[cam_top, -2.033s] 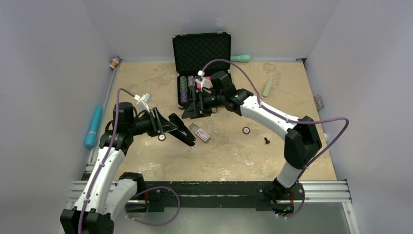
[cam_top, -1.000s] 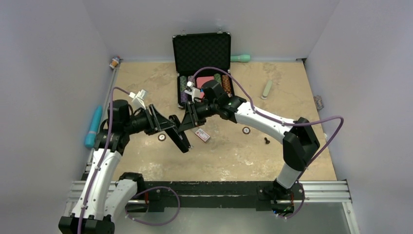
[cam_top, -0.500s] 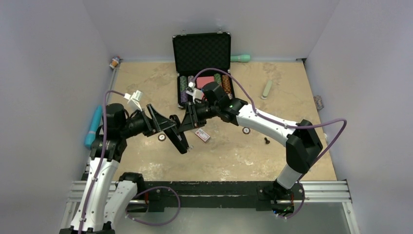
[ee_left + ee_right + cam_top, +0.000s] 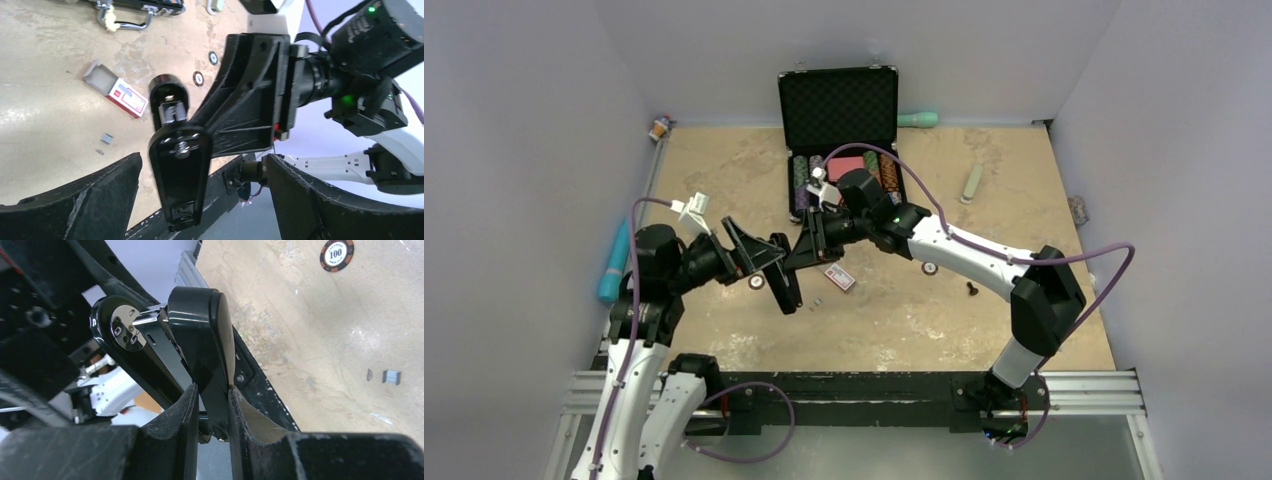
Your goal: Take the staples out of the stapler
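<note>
The black stapler [image 4: 786,283] hangs in the air over the middle of the table, with my right gripper [image 4: 807,252] shut on it. In the right wrist view the pads [image 4: 187,405] squeeze one black arm of the stapler [image 4: 200,325]. My left gripper [image 4: 776,262] stands open. Its fingers [image 4: 100,195] flank the stapler [image 4: 180,170] on both sides without touching it. A tiny grey strip of staples [image 4: 817,299] lies on the table below, also seen as staples [image 4: 106,138] and staples [image 4: 391,376].
A red-and-white box [image 4: 839,277] lies open beside the staples. An open black case [image 4: 839,105] of poker chips stands at the back. Loose chips [image 4: 930,267] and a small black piece [image 4: 971,289] lie to the right. A blue cylinder [image 4: 616,258] lies along the left edge.
My left gripper's jaws have opened wide and come off the stapler, and the left arm has risen a little. The right gripper has closed on the stapler.
</note>
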Controlling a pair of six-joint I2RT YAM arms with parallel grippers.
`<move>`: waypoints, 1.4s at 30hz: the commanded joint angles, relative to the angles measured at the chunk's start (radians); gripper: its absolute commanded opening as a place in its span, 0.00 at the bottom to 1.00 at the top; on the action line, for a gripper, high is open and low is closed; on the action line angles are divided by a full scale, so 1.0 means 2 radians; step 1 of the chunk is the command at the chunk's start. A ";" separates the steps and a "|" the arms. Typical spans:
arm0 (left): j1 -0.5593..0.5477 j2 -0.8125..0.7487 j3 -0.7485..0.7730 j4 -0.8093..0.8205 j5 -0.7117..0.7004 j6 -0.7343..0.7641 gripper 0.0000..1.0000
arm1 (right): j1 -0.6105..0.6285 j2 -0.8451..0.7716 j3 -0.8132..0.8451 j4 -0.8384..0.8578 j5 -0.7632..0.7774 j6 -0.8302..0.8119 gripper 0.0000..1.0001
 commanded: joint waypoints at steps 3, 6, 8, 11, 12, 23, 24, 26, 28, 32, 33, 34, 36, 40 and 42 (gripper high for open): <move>-0.001 -0.014 -0.024 -0.028 -0.038 0.025 0.96 | 0.000 -0.022 0.012 0.080 -0.028 0.077 0.00; -0.001 -0.014 -0.031 -0.017 -0.036 0.019 0.95 | 0.000 -0.017 0.017 0.075 -0.027 0.083 0.00; -0.001 -0.014 -0.032 -0.005 -0.037 0.011 0.88 | 0.001 -0.013 0.019 0.073 -0.029 0.087 0.00; -0.002 -0.007 -0.032 0.008 -0.036 0.011 0.82 | 0.004 -0.008 0.024 0.068 -0.029 0.092 0.00; -0.002 -0.007 -0.031 0.009 -0.039 0.014 0.79 | 0.004 -0.006 0.025 0.067 -0.029 0.093 0.00; -0.003 -0.006 -0.022 0.013 -0.078 0.020 0.89 | 0.010 0.001 0.028 0.050 -0.031 0.121 0.00; -0.003 -0.004 -0.020 0.013 -0.080 0.020 0.90 | 0.012 0.003 0.030 0.045 -0.030 0.121 0.00; -0.004 0.001 -0.019 0.015 -0.083 0.018 0.90 | 0.013 0.004 0.036 0.037 -0.029 0.122 0.00; -0.007 0.005 -0.017 0.022 -0.085 0.014 0.89 | 0.014 0.008 0.043 0.023 -0.028 0.122 0.00; -0.017 0.015 -0.012 0.012 -0.099 0.021 0.80 | 0.016 0.010 0.051 0.013 -0.026 0.127 0.00; -0.018 0.016 -0.012 0.009 -0.100 0.023 0.77 | 0.016 0.010 0.051 0.014 -0.028 0.128 0.00; -0.019 0.015 -0.012 0.007 -0.103 0.024 0.73 | 0.016 0.010 0.051 0.015 -0.029 0.129 0.00; -0.020 0.011 -0.013 0.000 -0.110 0.025 0.65 | 0.015 0.009 0.050 0.015 -0.029 0.130 0.00; -0.022 0.014 -0.013 -0.003 -0.110 0.029 0.35 | 0.015 0.004 0.037 0.041 -0.038 0.147 0.00; -0.023 0.018 -0.007 -0.014 -0.116 0.033 0.00 | 0.015 0.004 0.035 0.045 -0.040 0.146 0.00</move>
